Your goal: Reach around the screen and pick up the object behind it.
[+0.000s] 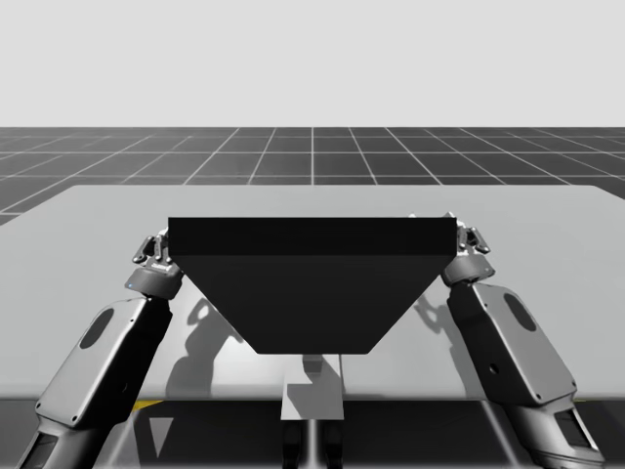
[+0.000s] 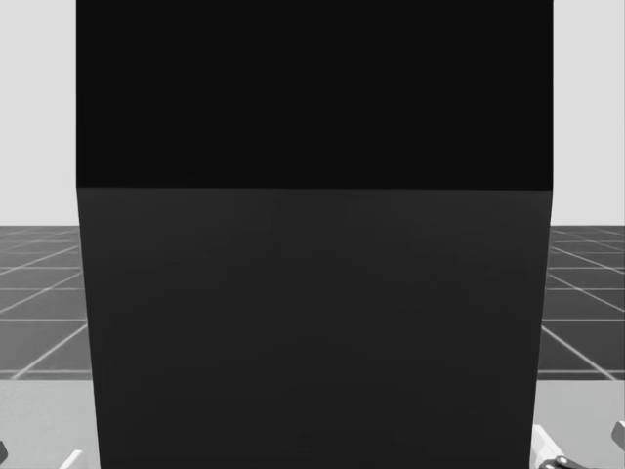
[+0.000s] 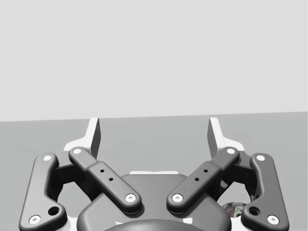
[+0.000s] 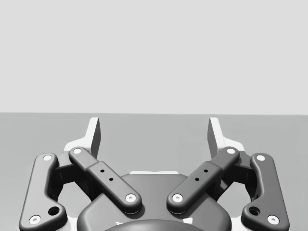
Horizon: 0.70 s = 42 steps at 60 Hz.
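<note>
A dark screen hides the middle of the worktop behind it in the high view. In the head view, the top and bottom edges cut the screen off.
</note>
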### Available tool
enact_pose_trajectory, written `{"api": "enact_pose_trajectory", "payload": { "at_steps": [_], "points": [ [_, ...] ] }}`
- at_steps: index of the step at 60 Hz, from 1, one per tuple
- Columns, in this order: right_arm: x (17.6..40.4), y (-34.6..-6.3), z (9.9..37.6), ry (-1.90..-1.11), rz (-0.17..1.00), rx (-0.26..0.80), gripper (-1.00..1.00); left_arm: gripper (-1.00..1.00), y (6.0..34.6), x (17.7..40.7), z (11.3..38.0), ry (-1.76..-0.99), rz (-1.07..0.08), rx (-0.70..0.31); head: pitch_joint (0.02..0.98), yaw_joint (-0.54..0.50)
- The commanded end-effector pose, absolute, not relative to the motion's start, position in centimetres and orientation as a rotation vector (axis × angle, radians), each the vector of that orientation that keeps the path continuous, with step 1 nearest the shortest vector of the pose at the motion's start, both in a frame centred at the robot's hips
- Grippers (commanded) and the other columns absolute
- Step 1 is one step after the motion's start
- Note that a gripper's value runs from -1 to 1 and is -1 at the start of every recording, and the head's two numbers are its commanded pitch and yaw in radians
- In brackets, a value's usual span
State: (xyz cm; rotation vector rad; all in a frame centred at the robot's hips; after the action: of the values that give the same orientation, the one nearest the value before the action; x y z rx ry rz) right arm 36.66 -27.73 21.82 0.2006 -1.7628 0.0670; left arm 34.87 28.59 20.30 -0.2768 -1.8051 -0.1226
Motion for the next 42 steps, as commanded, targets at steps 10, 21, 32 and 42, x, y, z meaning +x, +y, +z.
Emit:
{"api": "enact_pose_trajectory", "payload": {
  "at_steps": [10, 21, 32, 42],
  "points": [
    [36.1, -27.1, 21.8, -1.771, 0.212, 0.177, -1.00, -1.00, 28.4, 34.3, 20.5, -1.806, -0.174, -0.260, 0.169, 0.00],
    [34.9, -27.2, 22.8, -1.803, 0.323, 0.241, -1.00, -1.00, 28.8, 32.2, 21.6, -1.787, -0.252, -0.286, 0.179, 0.00],
    [32.6, -27.2, 23.0, -1.786, 0.489, 0.370, -1.00, -1.00, 30.1, 30.5, 22.3, -1.739, -0.333, -0.341, 0.185, 0.00],
    [30.5, -28.3, 22.7, -1.766, 0.616, 0.497, -1.00, -1.00, 31.3, 29.4, 21.9, -1.670, -0.459, -0.386, 0.189, 0.00]
  ]
}}
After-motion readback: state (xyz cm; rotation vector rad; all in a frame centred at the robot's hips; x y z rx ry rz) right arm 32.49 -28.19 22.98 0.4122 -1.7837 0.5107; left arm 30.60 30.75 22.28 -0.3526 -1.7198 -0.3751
